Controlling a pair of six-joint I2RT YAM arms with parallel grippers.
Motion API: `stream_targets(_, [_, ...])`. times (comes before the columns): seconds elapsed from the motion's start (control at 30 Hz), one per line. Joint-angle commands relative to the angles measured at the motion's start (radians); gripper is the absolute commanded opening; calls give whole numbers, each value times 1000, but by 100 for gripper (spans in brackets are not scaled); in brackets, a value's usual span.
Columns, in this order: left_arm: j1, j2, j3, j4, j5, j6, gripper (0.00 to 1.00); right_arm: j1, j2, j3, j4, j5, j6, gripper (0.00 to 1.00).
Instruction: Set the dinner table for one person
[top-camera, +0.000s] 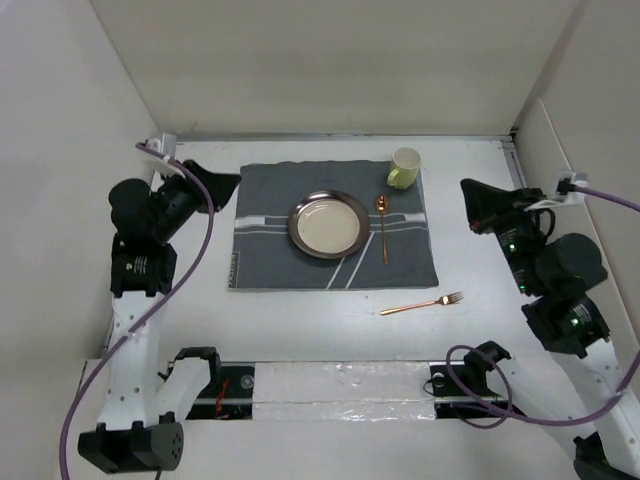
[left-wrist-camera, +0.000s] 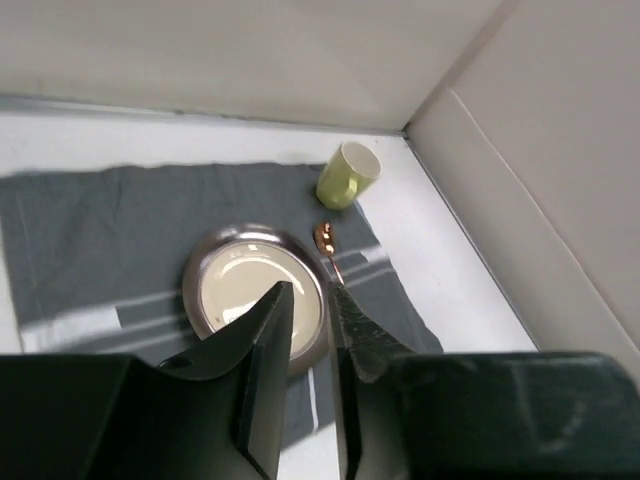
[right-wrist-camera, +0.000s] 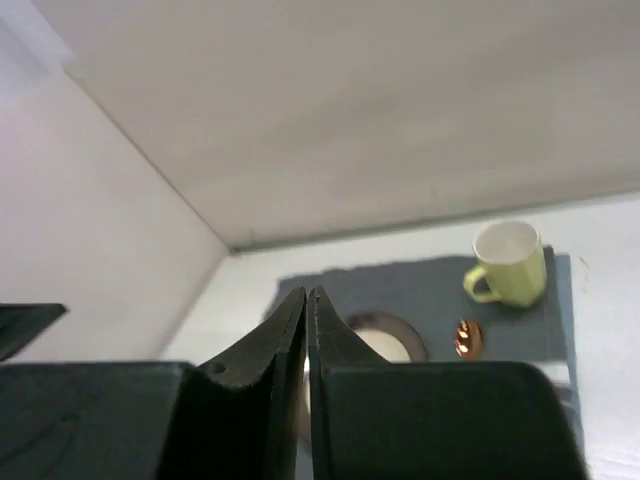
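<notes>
The white dinner table (top-camera: 300, 320) carries a dark grey striped mat (top-camera: 262, 205). On the mat sit a round plate (top-camera: 328, 224) with a dark rim, a copper spoon (top-camera: 383, 226) to its right and a yellow-green cup (top-camera: 404, 168) at the far right corner. A copper fork (top-camera: 422, 303) lies on the bare table in front of the mat's right corner. My left gripper (top-camera: 232, 182) hovers at the mat's far left corner, jaws a little apart and empty (left-wrist-camera: 312, 290). My right gripper (top-camera: 466, 186) hovers right of the mat, shut and empty (right-wrist-camera: 308, 292).
White walls enclose the table on the left, back and right. A taped strip (top-camera: 340, 385) and the arm bases run along the near edge. Purple cables (top-camera: 190, 260) hang from both arms.
</notes>
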Motion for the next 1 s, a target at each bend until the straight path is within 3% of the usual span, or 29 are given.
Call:
stream_targets(0.0, [-4,165,182,85,-39,-5,21,-4,24,100,-74,-10,-1,12])
stream_targets(0.1, [-30,382,395,-5,-122,32,25,-13,41,142,-90,-29,-2,24])
stream_targets(0.13, [-180,431,464,-39,-253,136,27,-13,47,149,-85,-32,-11,28])
stream_targets(0.17, [-271,493,544,-82,-532,184,27,-22,59,162,-96,-38,-14,31])
stream_targets(0.2, [-341,636,774,-207,-597,215,27,-33,73,180,-114,-42,-14,31])
stream_targets(0.23, [-461,697,895,-270,-598,242,27,-33,92,229,-137,-53,-17,32])
stream_targets(0.27, [-537,728,999,-307,-692,267,29,-42,92,246,-184,-68,-11,33])
stream_targets(0.33, [-686,702,903,-238,-799,313,32,-42,39,240,-197,-47,-19,30])
stream_targets(0.37, [-835,627,579,13,-798,324,35,-51,-20,213,-191,6,-30,5])
stream_targets(0.4, [-837,598,575,16,-798,324,35,-51,-20,212,-191,7,-30,4])
stream_targets(0.43, [-881,579,478,74,-803,315,36,-51,-51,199,-191,23,-36,0])
stream_targets(0.47, [-979,576,347,171,-812,306,36,-60,-98,185,-198,36,-36,0])
stream_targets(0.57, [-1132,631,194,279,-909,306,33,-61,-135,195,-226,25,-50,0])
stream_targets(0.63, [-1237,694,146,329,-894,302,33,-61,-147,205,-261,36,-63,0])
stream_targets(0.67, [-1278,769,115,380,-880,281,38,-61,-167,211,-277,68,-70,0])
stream_targets(0.77, [-1303,827,132,405,-816,276,45,-61,-180,206,-284,67,-74,0])
stream_targets(0.97, [-1303,1056,293,382,-762,316,51,-41,-192,183,-286,13,-77,2])
